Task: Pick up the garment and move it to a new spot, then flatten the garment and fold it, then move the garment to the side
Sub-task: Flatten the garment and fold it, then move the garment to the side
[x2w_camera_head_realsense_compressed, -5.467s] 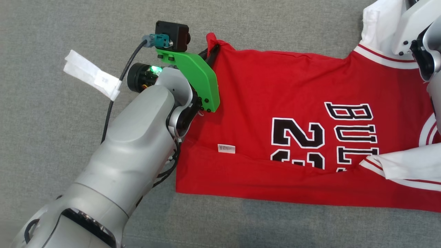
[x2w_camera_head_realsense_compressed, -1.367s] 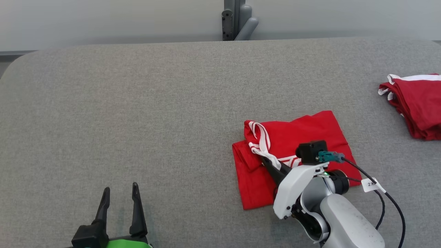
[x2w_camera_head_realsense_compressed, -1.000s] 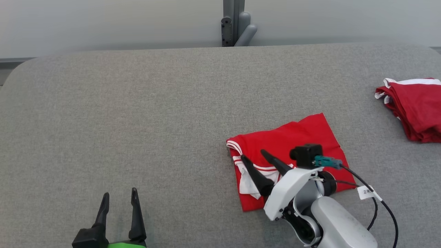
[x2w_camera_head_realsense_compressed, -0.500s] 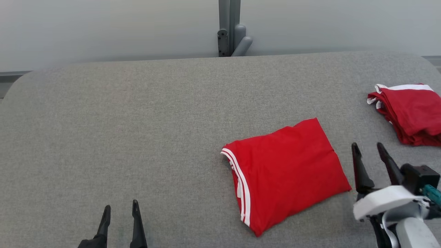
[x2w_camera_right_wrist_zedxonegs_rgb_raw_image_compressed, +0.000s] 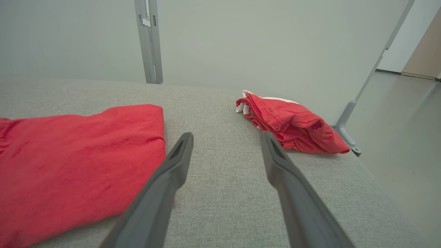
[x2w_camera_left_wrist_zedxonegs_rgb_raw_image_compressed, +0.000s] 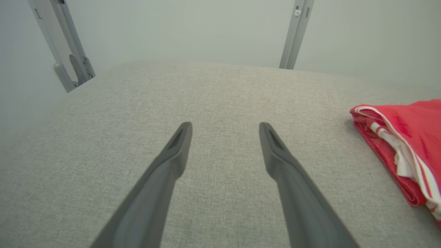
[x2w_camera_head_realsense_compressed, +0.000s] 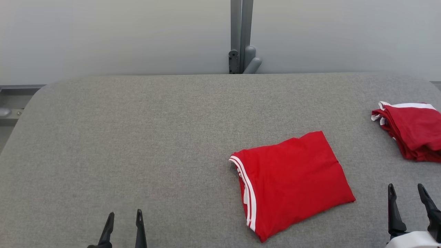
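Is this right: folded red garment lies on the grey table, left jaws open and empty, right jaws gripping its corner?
Not quite. The right jaws grip nothing: they stand open, apart from the folded red garment, as the head view and right wrist view show. The rest holds: the garment lies on the grey table, and the left jaws are open and empty.

The table top is grey woven cloth, matt and coarse-grained. On it, right of centre in the head view, the folded jersey is smooth red knit cloth with white ribbed trim; the second red garment at the right edge is alike. The post at top centre is grey metal, satin. The left gripper and right gripper have smooth, dark, matt plastic fingers. The wall is pale, matt.
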